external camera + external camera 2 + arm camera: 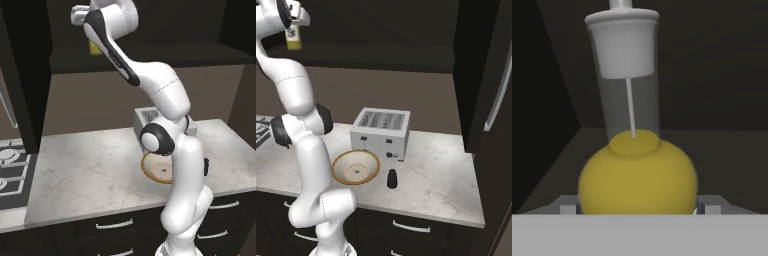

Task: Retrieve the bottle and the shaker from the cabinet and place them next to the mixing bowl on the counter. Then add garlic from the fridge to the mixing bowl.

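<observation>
My pincer [637, 207] is clamped around the yellow bottle [637, 172] inside the cabinet [722, 75], jaws straddling its round belly to lift it out.

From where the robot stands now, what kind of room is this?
It looks like a home kitchen, rendered. A toaster and a mixing bowl stand on a marble counter above drawers, with a stove at one end.
</observation>
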